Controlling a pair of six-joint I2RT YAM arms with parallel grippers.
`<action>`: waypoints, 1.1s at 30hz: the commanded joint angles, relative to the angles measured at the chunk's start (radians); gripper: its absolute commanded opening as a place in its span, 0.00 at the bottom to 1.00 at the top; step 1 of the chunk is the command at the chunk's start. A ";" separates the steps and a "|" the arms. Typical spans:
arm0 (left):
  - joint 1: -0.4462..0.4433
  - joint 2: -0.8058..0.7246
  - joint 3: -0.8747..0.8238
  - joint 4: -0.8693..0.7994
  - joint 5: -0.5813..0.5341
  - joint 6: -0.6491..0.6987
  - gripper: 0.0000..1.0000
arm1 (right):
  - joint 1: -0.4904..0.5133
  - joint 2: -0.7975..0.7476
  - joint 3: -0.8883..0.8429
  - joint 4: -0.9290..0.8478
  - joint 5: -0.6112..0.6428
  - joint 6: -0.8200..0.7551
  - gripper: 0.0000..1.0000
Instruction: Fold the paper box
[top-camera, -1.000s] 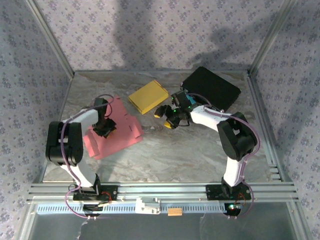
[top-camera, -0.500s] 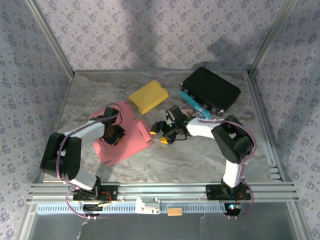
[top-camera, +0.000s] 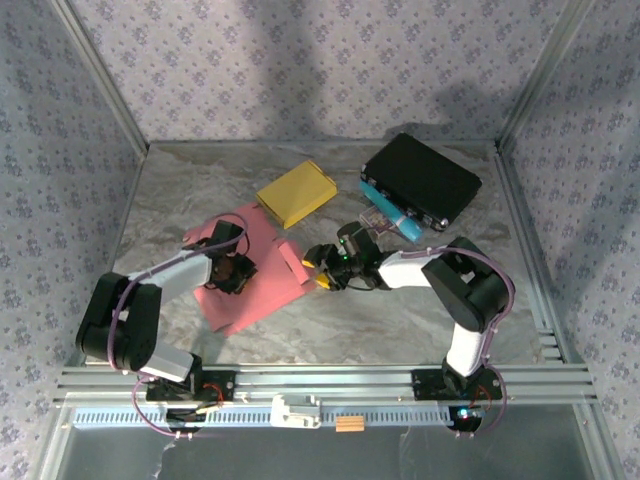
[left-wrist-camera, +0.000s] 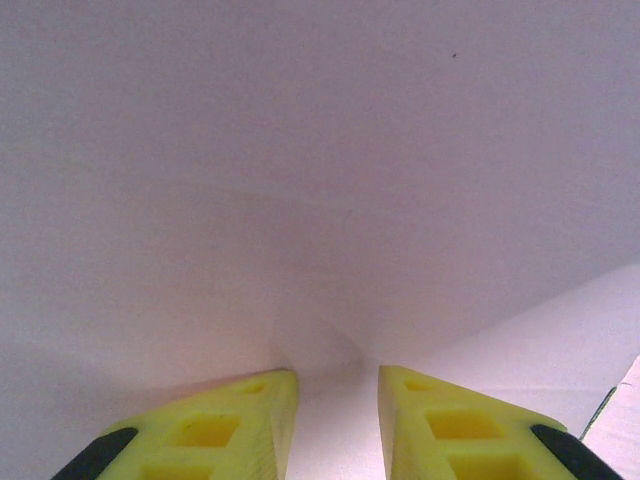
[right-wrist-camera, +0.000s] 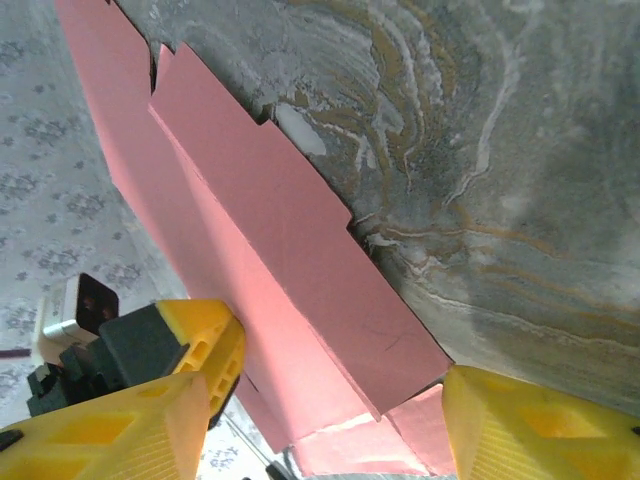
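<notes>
Change: the left gripper (top-camera: 232, 272) has dragged the pink box blank (top-camera: 265, 292) rightward to lower centre of the overhead view, and the right gripper (top-camera: 322, 268) has come left to its flap edge.
Meaning: judged as set-up for two-handed folding; the blank lies flat, but for a raised flap by the right gripper.
Left gripper: part open, down at the blank.
Right gripper: jaws wide, either side of the flap edge.
Count: one pink blank, one yellow box (top-camera: 296, 193), one black case (top-camera: 422, 178), one cyan item (top-camera: 390, 212), two grippers.

Table (top-camera: 400, 320) front seemingly free; paper box (top-camera: 270, 297) centre-left; yellow box (top-camera: 296, 193), black case (top-camera: 422, 177) behind.
</notes>
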 joint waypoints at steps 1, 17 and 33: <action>-0.016 0.023 -0.057 -0.070 0.038 -0.027 0.31 | 0.028 0.022 -0.058 0.076 0.042 0.108 0.62; -0.028 0.032 -0.046 -0.066 0.039 -0.029 0.31 | 0.066 -0.074 -0.132 0.072 0.161 0.264 0.62; -0.034 0.018 -0.043 -0.078 0.035 -0.019 0.30 | 0.036 0.004 -0.102 0.120 0.184 0.204 0.50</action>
